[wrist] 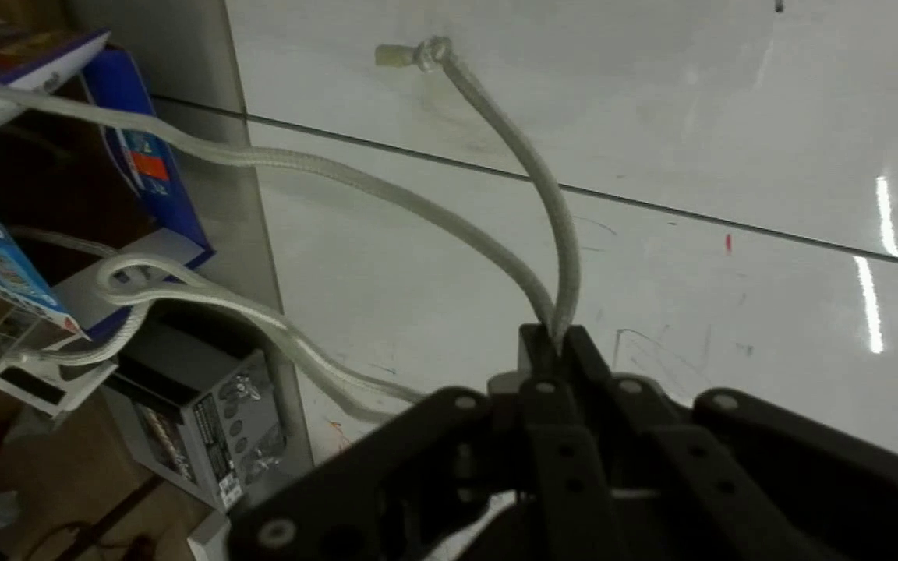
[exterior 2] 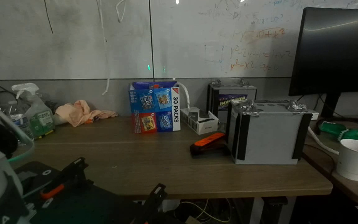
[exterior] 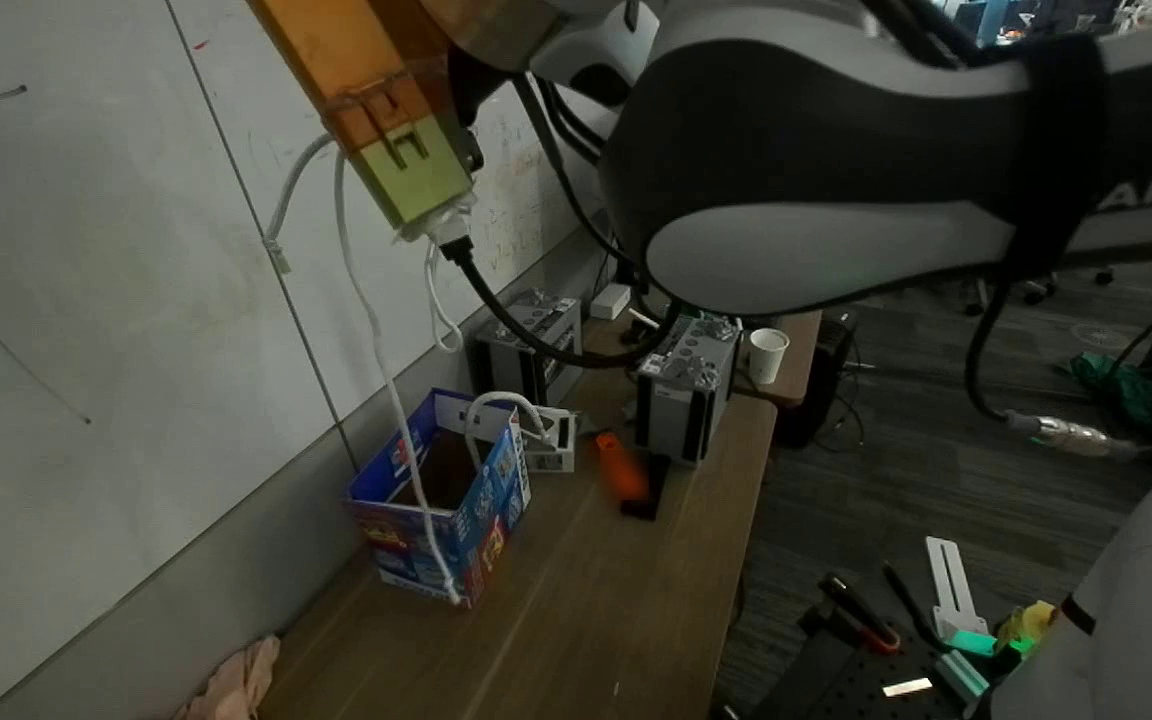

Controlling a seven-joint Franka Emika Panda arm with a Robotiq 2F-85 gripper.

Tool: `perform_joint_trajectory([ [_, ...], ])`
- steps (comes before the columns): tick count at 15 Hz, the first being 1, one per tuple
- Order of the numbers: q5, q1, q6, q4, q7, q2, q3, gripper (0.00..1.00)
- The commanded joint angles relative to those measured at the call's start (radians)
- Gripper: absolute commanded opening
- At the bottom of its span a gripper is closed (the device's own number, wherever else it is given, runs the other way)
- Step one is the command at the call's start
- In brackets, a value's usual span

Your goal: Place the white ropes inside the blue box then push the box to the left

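Gripper point(wrist: 554, 343) fingers pinch white rope point(wrist: 293, 160), long end hangs outside blue box point(exterior 2: 152, 107), 2nd rope point(exterior 2: 186, 94) arches over rim, pt. inside, box on table point(exterior 2: 166, 174) nr whiteboard point(exterior 2: 182, 40), sm. white carton point(exterior 2: 208, 127) beside

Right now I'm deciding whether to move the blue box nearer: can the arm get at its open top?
Probably yes: the blue box stands open-topped, lower than the gripper, which grips white rope. Another rope stretch arches over one edge, leaving most of the opening free.
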Motion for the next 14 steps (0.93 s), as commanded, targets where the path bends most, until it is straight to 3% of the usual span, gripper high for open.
perform_joint_trajectory([
  [1, 0.002, -0.158, 0.005, 0.028, 0.037, -0.054, 0.117, 0.02],
  [10, -0.058, -0.521, 0.059, 0.11, 0.05, 0.037, 0.301, 0.02],
  [14, -0.07, -0.612, 0.046, 0.159, 0.056, 0.067, 0.365, 0.02],
])
